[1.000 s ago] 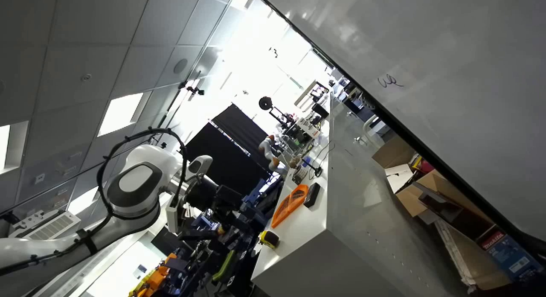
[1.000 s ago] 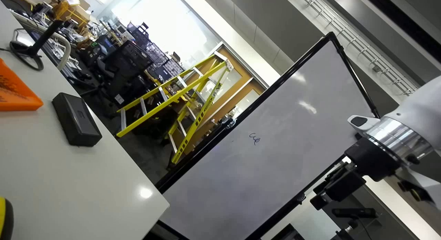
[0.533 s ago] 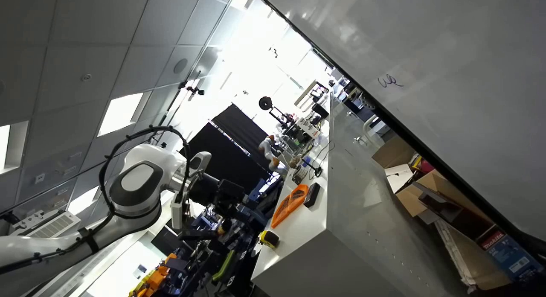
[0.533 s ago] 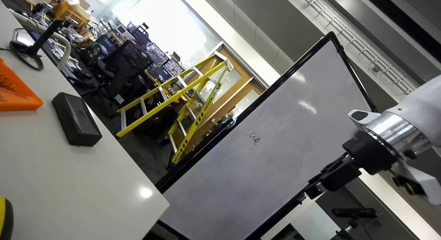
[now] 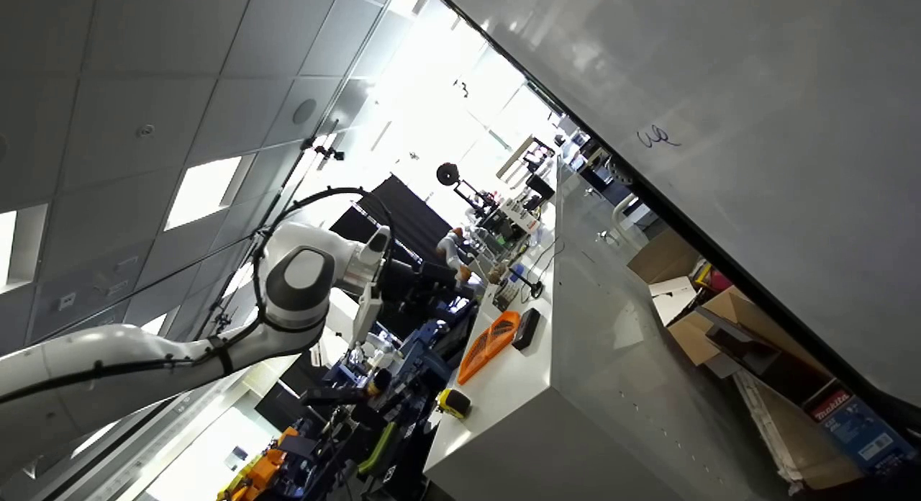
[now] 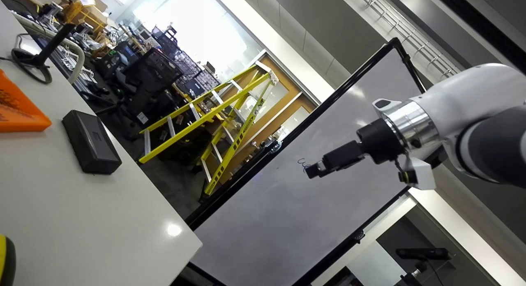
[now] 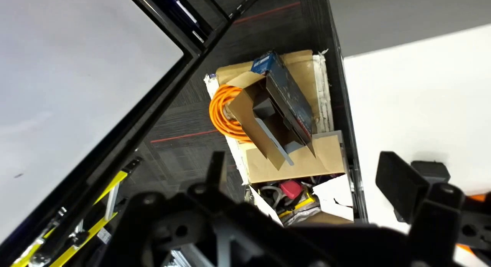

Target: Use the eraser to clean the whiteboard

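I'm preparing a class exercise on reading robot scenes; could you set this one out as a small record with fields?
Surface to clean: whiteboard, black-framed
Writing: dark scribble, unerased
Likely eraser: black block on white table
Grasp: fingers wide apart, holding nothing
Beside block: orange object
Also on table: yellow-and-black item

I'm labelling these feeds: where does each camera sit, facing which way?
Exterior view: beside the whiteboard, facing along the white table; arm from left edge.
Exterior view: near the table, above its top, facing whiteboard and yellow ladder; arm from right edge.
Wrist view: on the wrist, facing down at cardboard boxes; open gripper along the bottom.
Both exterior views, tilted, share whiteboard, scribble, table and arm.
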{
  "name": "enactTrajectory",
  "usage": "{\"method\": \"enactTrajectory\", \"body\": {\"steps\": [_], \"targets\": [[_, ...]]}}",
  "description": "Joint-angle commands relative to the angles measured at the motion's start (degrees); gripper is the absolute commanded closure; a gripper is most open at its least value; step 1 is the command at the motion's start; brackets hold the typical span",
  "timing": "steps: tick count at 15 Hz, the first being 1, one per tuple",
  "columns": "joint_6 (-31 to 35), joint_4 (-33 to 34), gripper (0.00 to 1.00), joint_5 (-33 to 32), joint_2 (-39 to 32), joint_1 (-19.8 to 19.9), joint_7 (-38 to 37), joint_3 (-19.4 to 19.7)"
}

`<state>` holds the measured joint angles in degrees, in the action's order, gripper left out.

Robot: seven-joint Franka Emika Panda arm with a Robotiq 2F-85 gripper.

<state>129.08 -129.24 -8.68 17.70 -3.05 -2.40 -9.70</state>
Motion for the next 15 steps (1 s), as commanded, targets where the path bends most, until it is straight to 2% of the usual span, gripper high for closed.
{"method": "enactTrajectory", "body": {"steps": [1, 4, 5, 11, 15], "targets": [[2.12, 7.87, 0.0, 1.48, -9.99, -1.93, 0.15, 0.1], [2.09, 10.61, 0.0, 3.07, -14.03, -3.65, 0.42, -0.13], [2.46, 7.67, 0.0, 1.87, -11.51, -3.39, -0.04, 0.42], [2.45, 9.83, 0.0, 2.15, -13.98, -4.18, -0.01, 0.31], [3.8, 13.95, 0.0, 1.02, -18.15, -5.38, -0.52, -0.61]]}}
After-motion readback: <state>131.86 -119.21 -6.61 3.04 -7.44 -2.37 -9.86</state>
